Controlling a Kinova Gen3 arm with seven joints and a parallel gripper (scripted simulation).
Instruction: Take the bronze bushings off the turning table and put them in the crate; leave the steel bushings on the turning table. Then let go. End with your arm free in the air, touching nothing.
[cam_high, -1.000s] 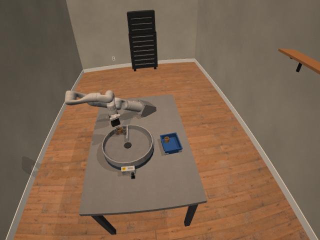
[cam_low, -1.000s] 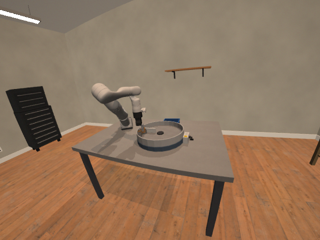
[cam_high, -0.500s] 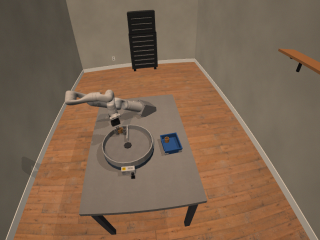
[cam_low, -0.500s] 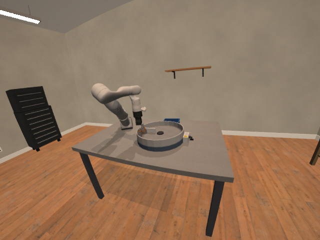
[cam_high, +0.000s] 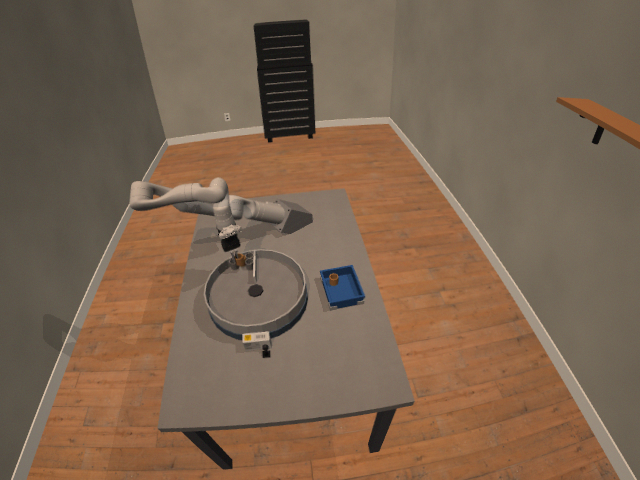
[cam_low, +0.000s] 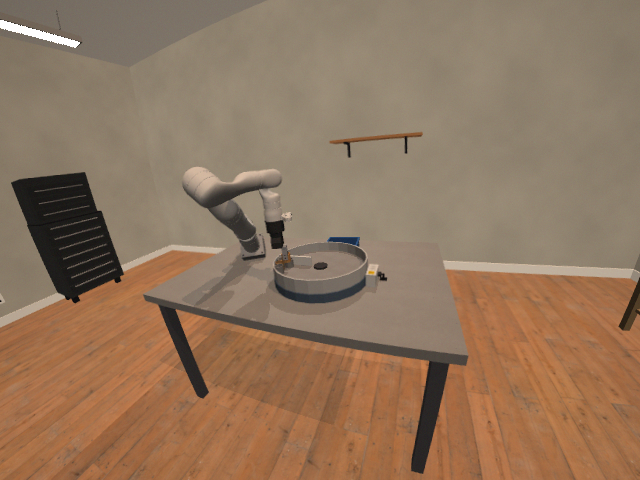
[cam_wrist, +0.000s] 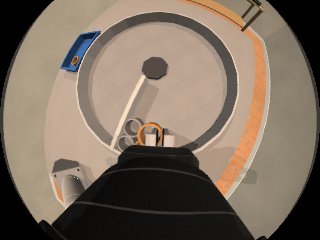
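Wrist view shows the pincer (cam_wrist: 151, 138) clamped on a bronze bushing (cam_wrist: 147, 134), an upright orange-brown ring just inside the turning table's rim (cam_wrist: 230, 87) with steel bushings (cam_wrist: 131, 127) touching it. The crate (cam_high: 356, 287), holding one bronze piece, lies towards the worktop's (cam_high: 289, 382) right edge.

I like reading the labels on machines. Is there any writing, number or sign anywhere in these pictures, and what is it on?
Nothing here can be read.
White plate on the small box at the turning table's rim: a yellow warning-style symbol and dark marks beside it, too small and blurred to read.
Crate, bronze bushing shut in the gripper, arm, black cabinet: no writing visible.
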